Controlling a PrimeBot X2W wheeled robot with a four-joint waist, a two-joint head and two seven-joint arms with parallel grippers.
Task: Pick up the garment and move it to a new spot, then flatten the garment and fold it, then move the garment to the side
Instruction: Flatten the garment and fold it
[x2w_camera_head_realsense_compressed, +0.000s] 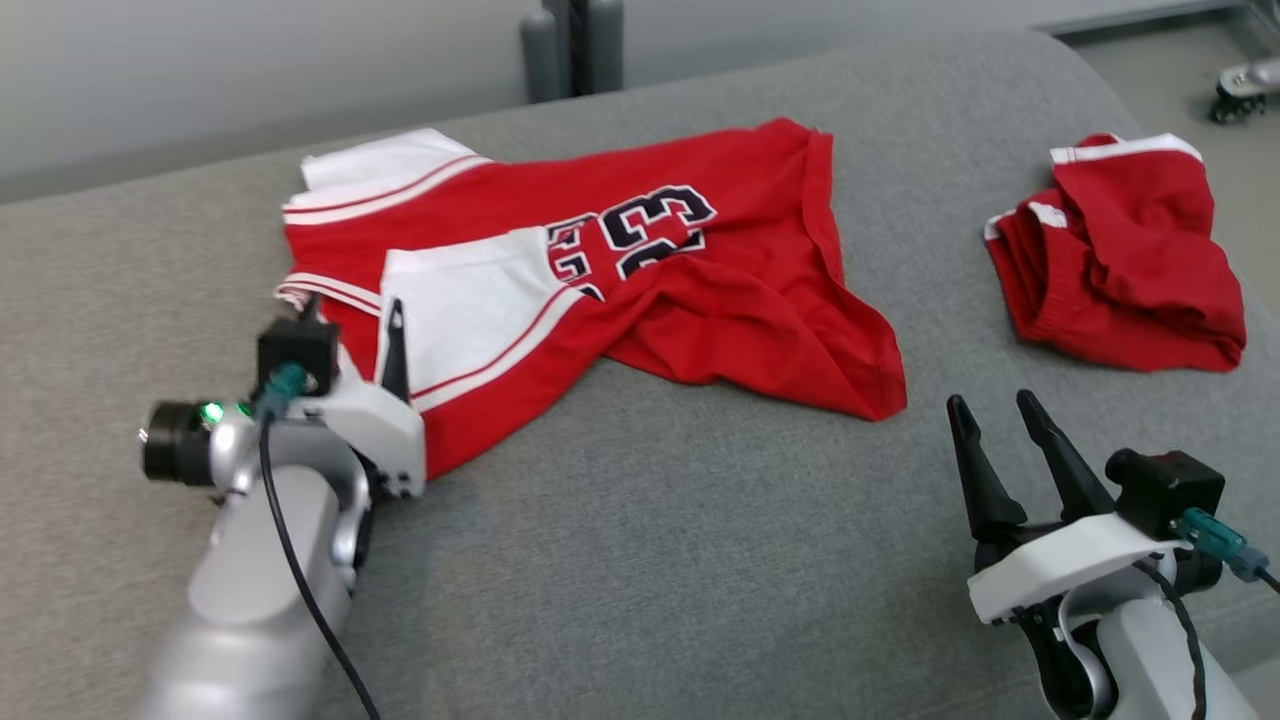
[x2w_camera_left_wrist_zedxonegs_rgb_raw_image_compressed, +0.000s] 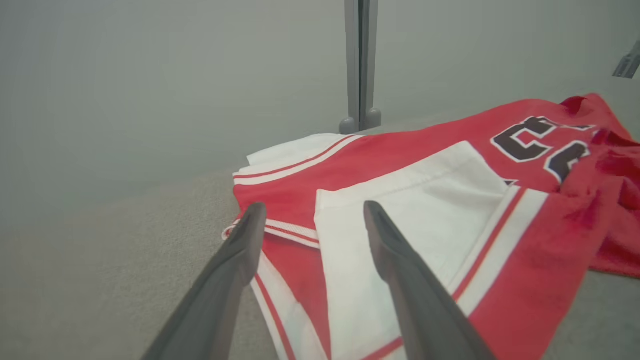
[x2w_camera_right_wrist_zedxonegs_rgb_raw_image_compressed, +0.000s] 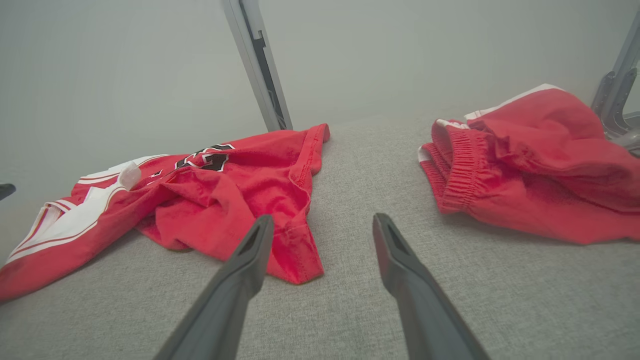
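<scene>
Two garments lie on the cushion (x2w_camera_head_realsense_compressed: 640, 560): a rumpled jersey (x2w_camera_head_realsense_compressed: 640, 290) centre-left, shorts (x2w_camera_head_realsense_compressed: 1120, 260) at right. Wide open and empty, the left gripper (x2w_camera_head_realsense_compressed: 352, 325) hangs over the jersey's white trim, the right gripper (x2w_camera_head_realsense_compressed: 995, 415) near its hem. Pickup seems pending: next, pinch the fabric edges.

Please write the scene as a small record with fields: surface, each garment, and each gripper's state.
surface: grey woven fabric
garment one: red and white sports jersey, dark numbers, crumpled
garment two: red bunched shorts, white trim, apart, robot's right
left gripper: open, over jersey's white striped end
right gripper: open, over bare fabric, holding nothing
</scene>
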